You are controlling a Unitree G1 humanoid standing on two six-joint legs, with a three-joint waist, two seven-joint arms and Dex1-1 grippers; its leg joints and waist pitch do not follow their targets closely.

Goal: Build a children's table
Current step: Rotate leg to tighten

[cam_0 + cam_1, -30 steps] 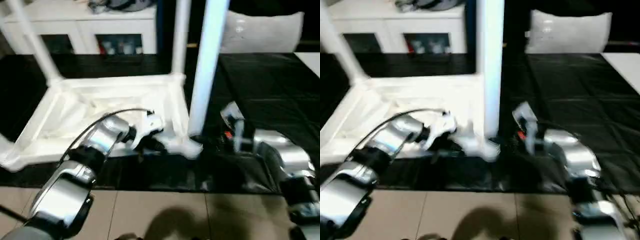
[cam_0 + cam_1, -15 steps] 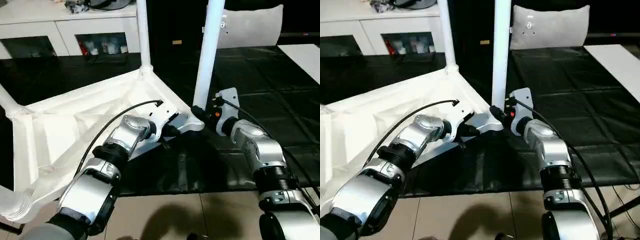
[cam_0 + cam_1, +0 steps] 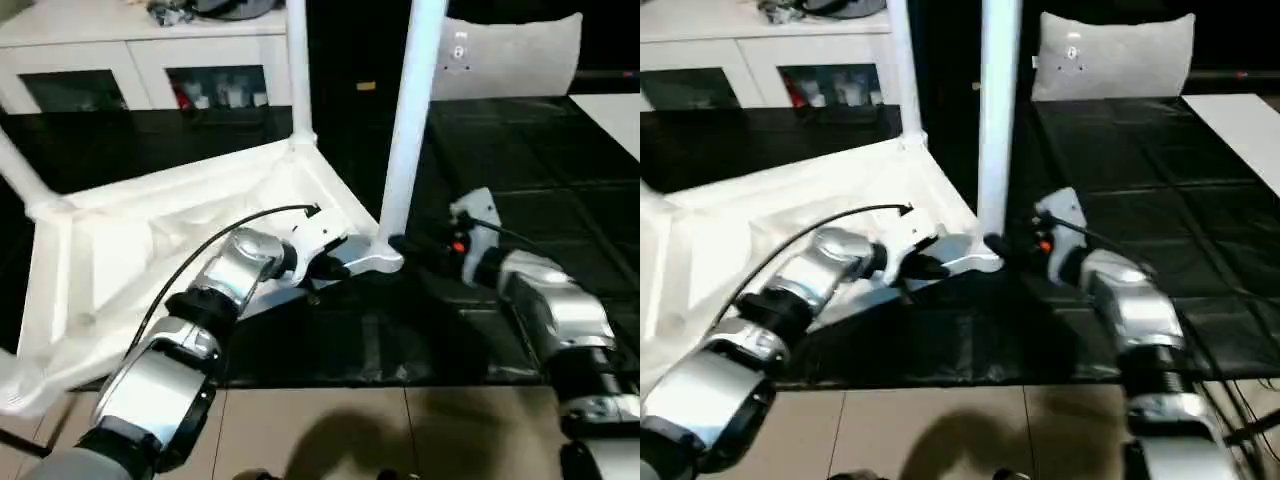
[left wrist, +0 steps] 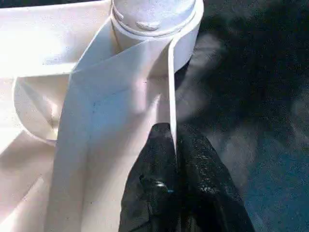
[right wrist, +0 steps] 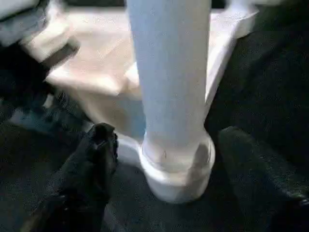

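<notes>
Black-covered work table (image 3: pixel 560 150), white cabinets behind: upturned table top (image 3: pixel 150 250) with legs standing.

Left gripper (image 4: pixel 173 145) pinches the top's rim wall beside the corner socket. Right gripper (image 5: pixel 164 159) stands wide apart around the near leg (image 3: pixel 405 120), holding nothing. Risk: unsupported, that leg may lean if loosely seated. Free surface lies beyond the right gripper.
</notes>
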